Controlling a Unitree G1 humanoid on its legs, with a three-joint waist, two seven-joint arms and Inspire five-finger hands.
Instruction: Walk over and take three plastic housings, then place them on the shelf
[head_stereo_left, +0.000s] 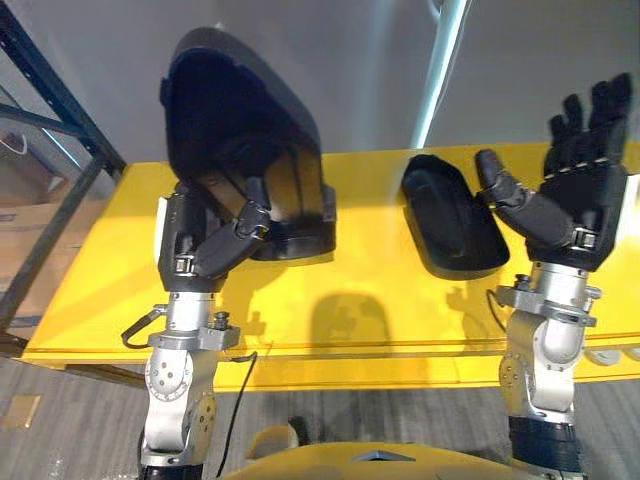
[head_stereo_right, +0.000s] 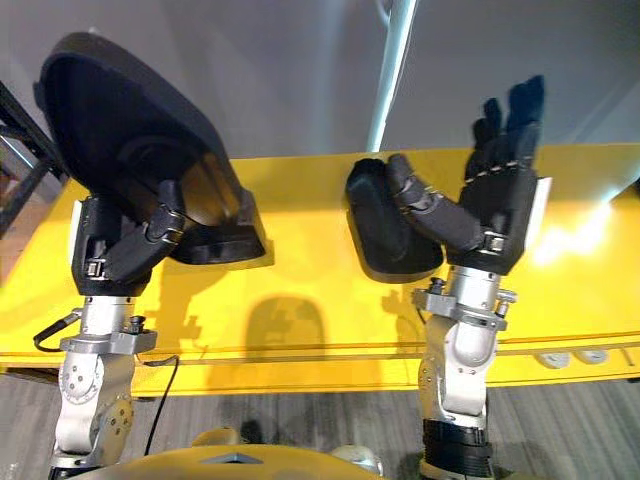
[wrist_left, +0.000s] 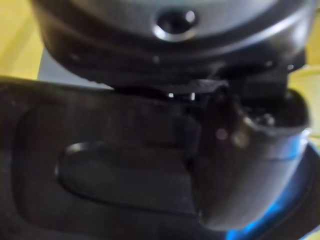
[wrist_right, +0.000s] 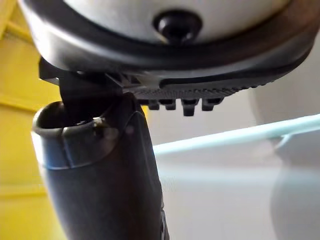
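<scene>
The left hand (head_stereo_left: 200, 245) stands nearest, raised above the front edge of the shelf, with its fingers and thumb curled round the lower rim of a large black plastic housing (head_stereo_left: 240, 110). The right hand (head_stereo_left: 580, 195) is held up beside it, palm toward the robot, fingers straight and spread, thumb angled inward, with nothing in its grasp.

The yellow shelf (head_stereo_left: 370, 300) runs across the whole width behind both hands, against a grey wall.

The large black plastic housing is tilted up on end, hollow side toward the robot. Its lower part sits at or just above the shelf surface; it cannot be determined whether the dark block under it is part of it or a separate piece. In the left wrist view the thumb lies against the housing's inner face.

A second black housing (head_stereo_left: 455, 225) lies flat on the shelf, hollow side up, just beside the right thumb; contact cannot be confirmed.

A dark rack frame (head_stereo_left: 60, 120) stands at far left. A pale upright post (head_stereo_left: 440, 70) rises behind the shelf.
</scene>
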